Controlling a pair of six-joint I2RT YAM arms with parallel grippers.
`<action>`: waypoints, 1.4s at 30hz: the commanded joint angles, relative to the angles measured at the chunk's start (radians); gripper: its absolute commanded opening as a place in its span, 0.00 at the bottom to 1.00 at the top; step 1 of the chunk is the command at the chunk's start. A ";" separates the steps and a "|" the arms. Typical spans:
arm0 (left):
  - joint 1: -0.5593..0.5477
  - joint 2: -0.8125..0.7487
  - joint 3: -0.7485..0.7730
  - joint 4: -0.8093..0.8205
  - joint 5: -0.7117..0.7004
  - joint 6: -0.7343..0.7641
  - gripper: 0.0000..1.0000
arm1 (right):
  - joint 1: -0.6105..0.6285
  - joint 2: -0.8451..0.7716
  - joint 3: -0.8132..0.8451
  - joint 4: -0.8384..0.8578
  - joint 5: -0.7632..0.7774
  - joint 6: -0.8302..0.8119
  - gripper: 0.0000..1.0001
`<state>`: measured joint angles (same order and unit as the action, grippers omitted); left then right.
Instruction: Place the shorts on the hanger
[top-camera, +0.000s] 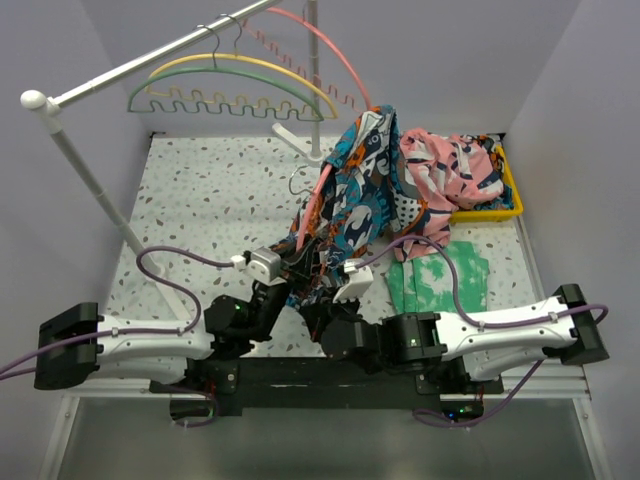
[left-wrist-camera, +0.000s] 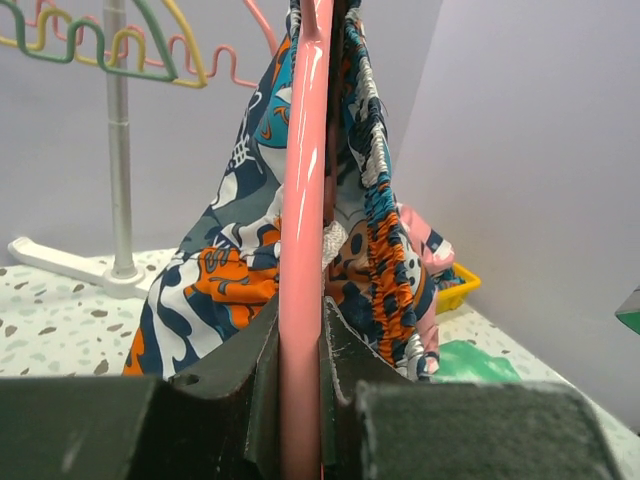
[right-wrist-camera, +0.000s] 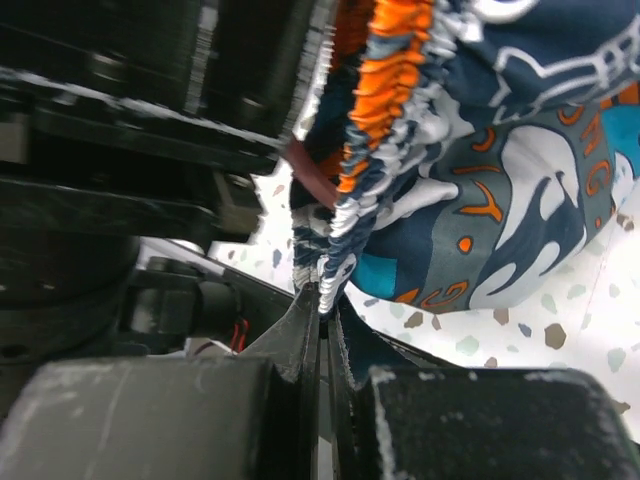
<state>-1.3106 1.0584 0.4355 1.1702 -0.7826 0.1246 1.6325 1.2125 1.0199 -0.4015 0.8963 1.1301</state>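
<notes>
Hanging above worktop (top-camera: 200, 200), overhead view: shorts (top-camera: 355, 185) draped over tilted hanger (top-camera: 316, 195), between both arms. Left wrist view: left claw (left-wrist-camera: 300, 345) clamped on hanger's pink bar, shorts bunched just behind. Right wrist view: right claw (right-wrist-camera: 325, 315) pinching shorts' elastic waistband edge.

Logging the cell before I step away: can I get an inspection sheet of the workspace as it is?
Surface: speckled table, partly under cloth.
Job's things: shorts bunched around pink hanger; that hanger is off the rail.
Clutter: pink garment in yellow tray; green cloth flat on the table.
Grippers: left gripper shut on pink hanger; right gripper shut on the shorts' waistband.
Cables: purple cables loop off both arms; the right one passes above the green cloth.
Surroundings: rail with yellow hanger and green hanger; plain walls.
</notes>
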 joint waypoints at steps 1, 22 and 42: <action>-0.004 -0.023 0.130 0.012 0.040 -0.005 0.00 | 0.015 -0.045 0.111 -0.011 0.029 -0.139 0.00; -0.006 -0.107 0.897 -1.857 0.183 -0.523 0.00 | -0.078 -0.123 0.251 -0.013 -0.164 -0.493 0.09; 0.011 -0.164 0.753 -2.022 0.166 -0.629 0.00 | -0.468 -0.191 0.055 -0.050 -0.481 -0.578 0.59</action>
<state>-1.3087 0.9161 1.1683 -0.9001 -0.5915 -0.4911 1.3010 0.9951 1.0912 -0.4606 0.5549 0.5922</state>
